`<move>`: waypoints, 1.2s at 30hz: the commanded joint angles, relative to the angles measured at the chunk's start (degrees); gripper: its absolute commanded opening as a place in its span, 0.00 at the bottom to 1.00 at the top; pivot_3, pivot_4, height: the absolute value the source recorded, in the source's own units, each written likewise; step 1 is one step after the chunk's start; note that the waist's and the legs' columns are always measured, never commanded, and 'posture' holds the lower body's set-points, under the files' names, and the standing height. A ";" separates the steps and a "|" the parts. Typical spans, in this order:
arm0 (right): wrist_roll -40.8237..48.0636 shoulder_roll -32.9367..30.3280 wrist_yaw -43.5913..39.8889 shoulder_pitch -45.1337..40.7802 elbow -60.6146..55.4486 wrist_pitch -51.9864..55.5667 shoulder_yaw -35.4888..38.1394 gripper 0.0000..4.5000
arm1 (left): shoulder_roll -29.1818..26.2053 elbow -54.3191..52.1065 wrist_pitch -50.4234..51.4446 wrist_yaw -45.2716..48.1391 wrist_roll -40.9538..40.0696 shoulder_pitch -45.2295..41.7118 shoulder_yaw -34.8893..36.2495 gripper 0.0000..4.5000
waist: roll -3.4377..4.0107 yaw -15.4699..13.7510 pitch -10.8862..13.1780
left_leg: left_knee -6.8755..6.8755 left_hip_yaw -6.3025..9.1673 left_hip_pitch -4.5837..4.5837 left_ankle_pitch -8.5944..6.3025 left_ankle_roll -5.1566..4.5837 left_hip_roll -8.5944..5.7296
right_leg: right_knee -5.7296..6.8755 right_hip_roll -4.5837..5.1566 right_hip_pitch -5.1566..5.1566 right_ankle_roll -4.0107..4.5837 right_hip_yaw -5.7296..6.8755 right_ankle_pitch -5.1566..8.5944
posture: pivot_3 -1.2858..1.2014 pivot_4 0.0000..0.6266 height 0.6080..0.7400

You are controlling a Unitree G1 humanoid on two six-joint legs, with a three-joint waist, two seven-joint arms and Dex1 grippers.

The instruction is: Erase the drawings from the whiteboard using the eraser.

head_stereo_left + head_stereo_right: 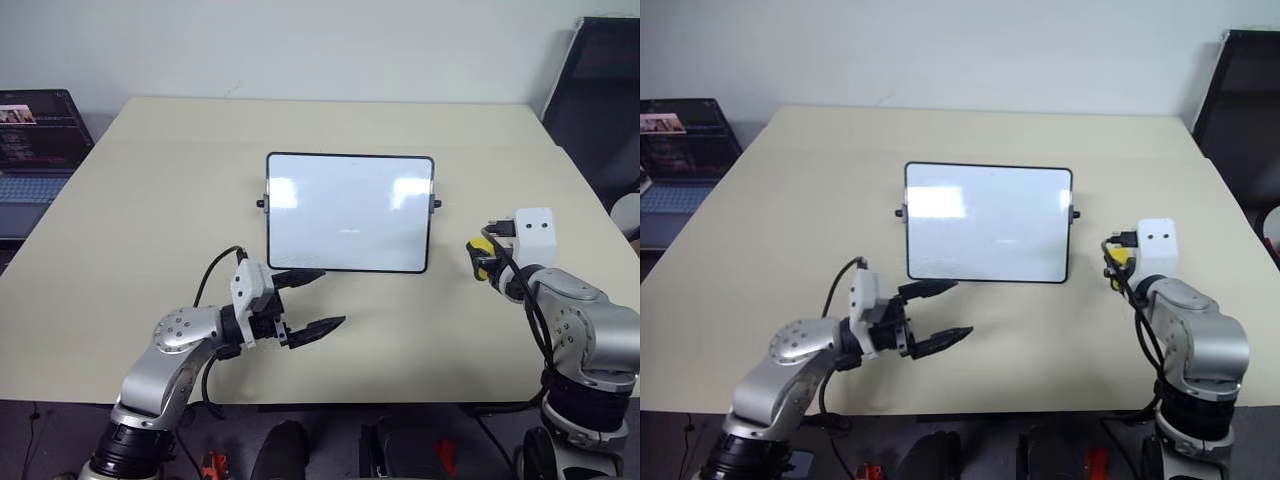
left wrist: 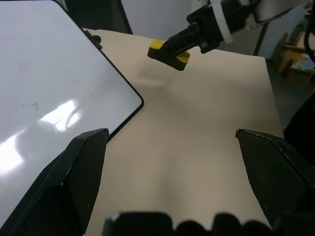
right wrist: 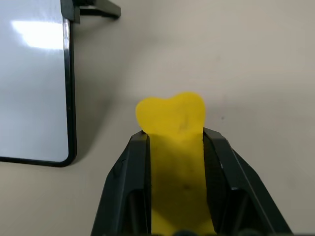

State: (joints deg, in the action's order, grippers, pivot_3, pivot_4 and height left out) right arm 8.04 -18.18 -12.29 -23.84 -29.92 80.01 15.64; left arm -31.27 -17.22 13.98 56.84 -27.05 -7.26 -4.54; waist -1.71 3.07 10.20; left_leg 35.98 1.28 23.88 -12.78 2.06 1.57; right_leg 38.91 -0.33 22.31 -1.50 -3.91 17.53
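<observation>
left fingers point(image 1: 308, 302) open | right fingers point(image 3: 176, 147) gripping eraser point(image 3: 173, 123) | whiteboard point(image 1: 348, 212) no legible writing

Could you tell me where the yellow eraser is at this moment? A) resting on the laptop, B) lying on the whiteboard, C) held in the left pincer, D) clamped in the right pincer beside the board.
D: the eraser sits between the right pincer's black fingers, off the whiteboard's edge.

Head stereo pair looks forward-down over tabletop point(image 1: 150, 200), whiteboard point(image 1: 350, 212) centred. Wrist cameras sit close, low beside whiteboard; all views share whiteboard's corner.
</observation>
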 commanded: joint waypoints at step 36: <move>2.04 1.51 0.78 1.21 4.23 2.27 -1.37 0.99 | 1.65 6.67 -7.88 6.53 3.79 -5.80 -3.67 1.00 | 0.00 -0.03 -0.01 | 0.06 0.02 -0.01 0.00 0.00 0.01 | 0.07 -0.03 -0.01 0.01 0.01 -0.01 | 0.52 0.24 1.00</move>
State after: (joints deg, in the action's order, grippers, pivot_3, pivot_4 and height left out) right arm 9.71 -16.67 -11.64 -21.63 -24.86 82.97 13.36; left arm -29.79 -10.04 7.21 63.17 -23.39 -13.09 -8.55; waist -1.71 3.04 10.20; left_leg 36.05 1.30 23.88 -12.77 2.06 1.58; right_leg 38.98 -0.36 22.29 -1.49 -3.90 17.51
